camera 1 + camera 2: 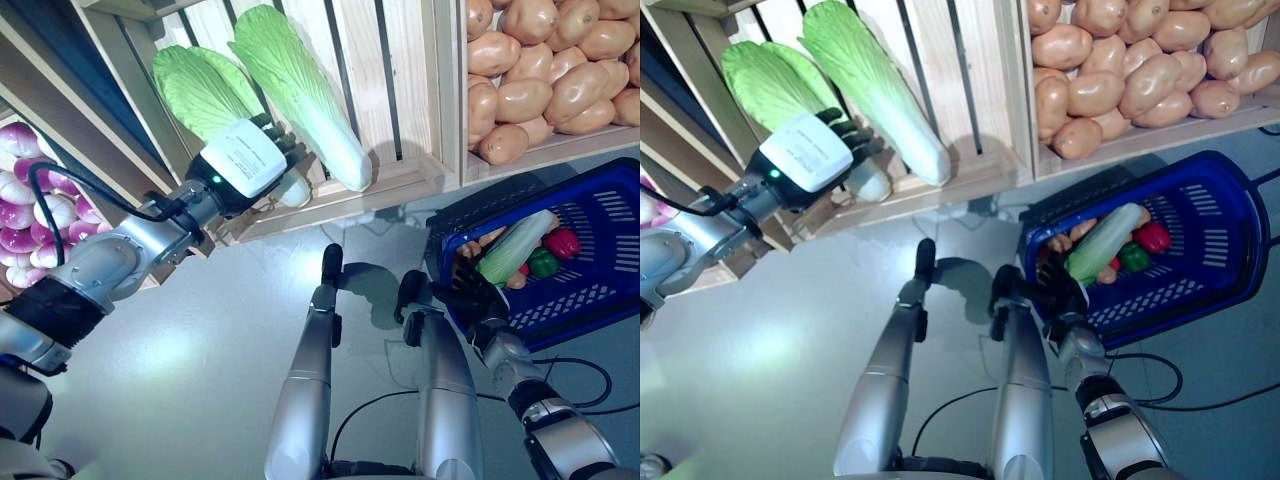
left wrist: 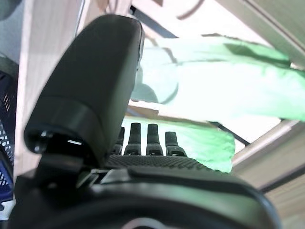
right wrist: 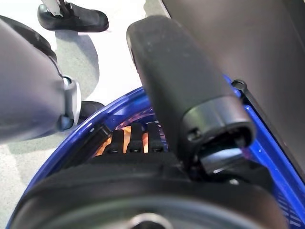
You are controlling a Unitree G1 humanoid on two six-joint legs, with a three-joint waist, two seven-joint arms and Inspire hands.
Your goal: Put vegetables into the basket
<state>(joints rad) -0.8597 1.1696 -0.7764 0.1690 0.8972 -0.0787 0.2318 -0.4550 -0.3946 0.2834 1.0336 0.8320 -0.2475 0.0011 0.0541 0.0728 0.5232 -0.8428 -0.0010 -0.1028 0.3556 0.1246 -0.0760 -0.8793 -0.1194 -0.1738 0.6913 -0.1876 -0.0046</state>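
My left hand [image 1: 250, 160] reaches into the wooden stand and lies over a green napa cabbage [image 1: 200, 90], whose white base [image 1: 294, 190] shows just past the fingers. In the left wrist view the fingers [image 2: 147, 140] are straight, with green leaf [image 2: 205, 143] beyond them. A second cabbage [image 1: 300, 90] leans right beside the hand. The blue basket [image 1: 600, 190] stands on the floor at right. It holds a long pale green vegetable [image 1: 515, 247], a red pepper [image 1: 562, 242], a green pepper [image 1: 543, 263] and orange pieces [image 1: 470, 248]. My right hand [image 1: 470, 290] is open at the basket's near rim [image 3: 95, 124].
The wooden stand [image 1: 400, 100] runs across the back, with a slatted crate ahead and more crates to the right and left. Grey floor [image 1: 200, 350] lies between the stand and me.
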